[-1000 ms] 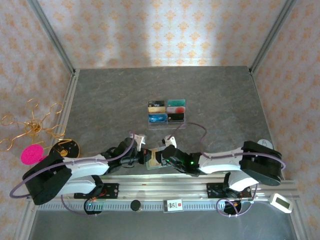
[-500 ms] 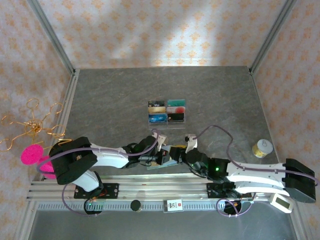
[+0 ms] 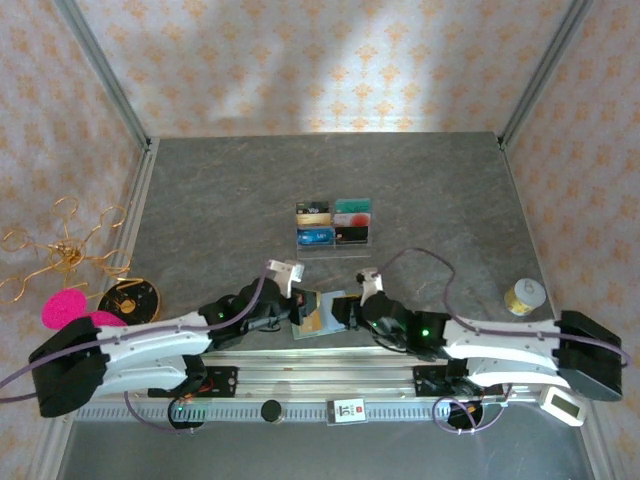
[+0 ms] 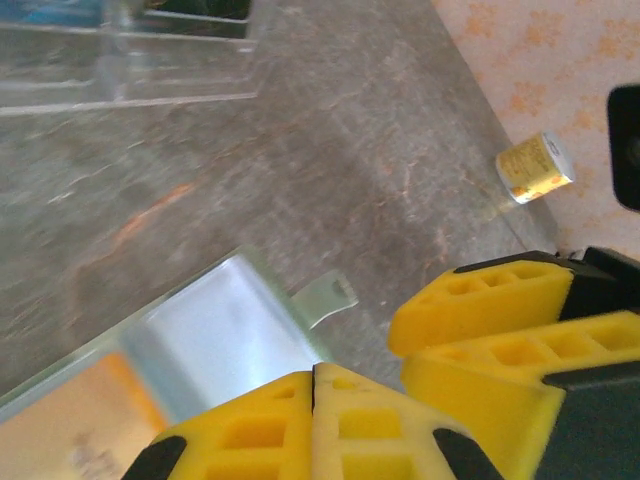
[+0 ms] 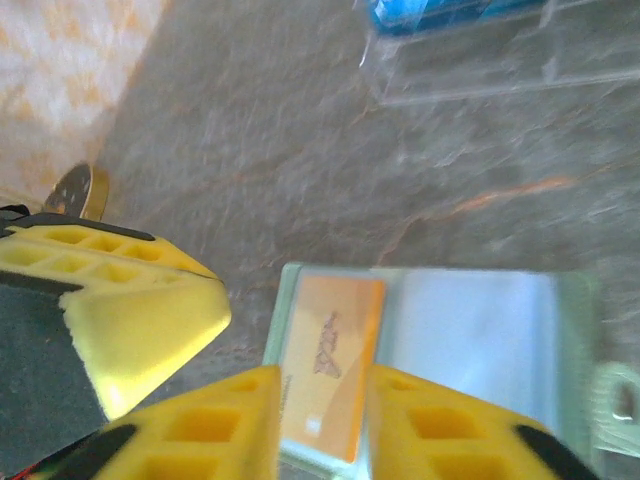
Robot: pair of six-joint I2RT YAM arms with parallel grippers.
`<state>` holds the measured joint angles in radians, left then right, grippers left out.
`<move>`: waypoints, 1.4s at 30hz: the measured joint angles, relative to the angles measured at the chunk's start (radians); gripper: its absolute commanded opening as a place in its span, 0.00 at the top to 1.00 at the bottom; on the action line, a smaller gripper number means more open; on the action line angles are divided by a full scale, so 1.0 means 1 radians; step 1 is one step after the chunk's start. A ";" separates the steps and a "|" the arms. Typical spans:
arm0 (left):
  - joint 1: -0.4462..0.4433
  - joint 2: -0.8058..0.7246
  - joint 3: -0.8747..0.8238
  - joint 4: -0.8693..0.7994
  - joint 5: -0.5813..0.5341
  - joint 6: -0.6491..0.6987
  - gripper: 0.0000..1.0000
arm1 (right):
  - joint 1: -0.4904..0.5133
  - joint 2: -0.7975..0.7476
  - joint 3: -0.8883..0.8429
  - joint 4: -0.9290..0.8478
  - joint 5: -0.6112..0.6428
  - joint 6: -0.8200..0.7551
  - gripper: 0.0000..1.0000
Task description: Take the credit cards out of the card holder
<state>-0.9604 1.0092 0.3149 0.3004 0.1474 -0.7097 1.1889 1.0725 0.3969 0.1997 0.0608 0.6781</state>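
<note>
Beside the closed left end effector (image 4: 313,395) lies the unfolded card holder (image 5: 470,330); the right end effector (image 5: 322,425) hovers above its orange card (image 5: 330,350), not gripping it.

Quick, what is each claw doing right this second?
Left gripper: shut, in the air by the card holder.
Right gripper: jaws a little apart above the orange card, not gripping it.

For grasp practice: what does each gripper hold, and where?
Nothing seen in either: left gripper is shut in the air by the card holder; right gripper is partly open above the orange card.
</note>
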 measured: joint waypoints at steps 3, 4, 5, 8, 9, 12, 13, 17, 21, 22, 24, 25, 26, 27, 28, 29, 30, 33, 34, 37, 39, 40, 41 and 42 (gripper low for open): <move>0.013 -0.093 -0.089 -0.026 -0.024 -0.019 1.00 | -0.042 0.146 0.059 0.043 -0.116 0.002 0.83; 0.023 -0.114 -0.112 -0.029 -0.026 -0.025 0.99 | -0.053 0.183 0.069 0.056 -0.146 0.002 0.83; 0.039 -0.138 -0.140 -0.029 -0.025 -0.031 0.98 | -0.066 0.223 0.078 0.071 -0.179 0.004 0.83; 0.092 -0.167 -0.201 -0.020 -0.007 -0.050 0.98 | -0.091 0.313 0.092 0.093 -0.256 0.014 0.83; 0.111 -0.165 -0.214 -0.017 0.003 -0.052 0.98 | -0.097 0.333 0.095 0.094 -0.272 0.018 0.83; 0.137 -0.118 -0.223 0.010 0.037 -0.051 0.98 | -0.111 0.373 0.105 0.094 -0.300 0.029 0.83; 0.137 -0.099 -0.222 0.027 0.048 -0.050 0.99 | -0.116 0.381 0.108 0.093 -0.304 0.033 0.83; 0.137 0.005 -0.208 0.084 0.096 -0.041 1.00 | -0.130 0.402 0.127 0.088 -0.305 0.047 0.82; 0.137 0.070 -0.190 0.102 0.108 -0.028 1.00 | -0.130 0.418 0.153 0.072 -0.296 0.053 0.82; 0.137 0.079 -0.187 0.101 0.107 -0.025 1.00 | -0.130 0.422 0.158 0.066 -0.293 0.055 0.82; 0.137 0.093 -0.184 0.101 0.106 -0.022 1.00 | -0.130 0.426 0.163 0.056 -0.286 0.056 0.82; 0.137 0.098 -0.183 0.100 0.106 -0.020 1.00 | -0.130 0.430 0.164 0.049 -0.282 0.056 0.82; 0.137 0.103 -0.183 0.100 0.105 -0.017 1.00 | -0.130 0.435 0.165 0.043 -0.277 0.056 0.81; 0.137 0.106 -0.183 0.097 0.104 -0.015 1.00 | -0.130 0.441 0.166 0.036 -0.271 0.056 0.80; 0.137 0.108 -0.182 0.094 0.103 -0.011 1.00 | -0.130 0.447 0.166 0.032 -0.267 0.056 0.79; 0.137 0.110 -0.181 0.090 0.103 -0.005 1.00 | -0.130 0.452 0.166 0.029 -0.264 0.059 0.79; 0.137 0.112 -0.179 0.088 0.103 -0.001 1.00 | -0.130 0.455 0.166 0.029 -0.262 0.060 0.79; 0.137 0.126 -0.175 0.085 0.104 0.008 1.00 | -0.130 0.466 0.168 0.032 -0.261 0.060 0.80; 0.137 0.138 -0.171 0.085 0.104 0.012 1.00 | -0.130 0.471 0.172 0.033 -0.263 0.060 0.80; 0.137 0.174 -0.156 0.089 0.107 0.027 1.00 | -0.130 0.483 0.178 0.041 -0.270 0.060 0.85; 0.137 0.193 -0.151 0.101 0.108 0.030 1.00 | -0.131 0.487 0.178 0.043 -0.270 0.060 0.90; 0.137 0.201 -0.151 0.110 0.108 0.030 1.00 | -0.133 0.488 0.178 0.042 -0.269 0.060 0.93; 0.137 0.208 -0.150 0.117 0.108 0.030 1.00 | -0.135 0.488 0.178 0.040 -0.266 0.061 0.96; 0.137 0.213 -0.149 0.122 0.108 0.030 1.00 | -0.137 0.488 0.178 0.039 -0.262 0.063 0.98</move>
<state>-0.8238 1.2221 0.1658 0.4229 0.2554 -0.6796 1.0519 1.5608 0.5751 0.2382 -0.2008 0.7406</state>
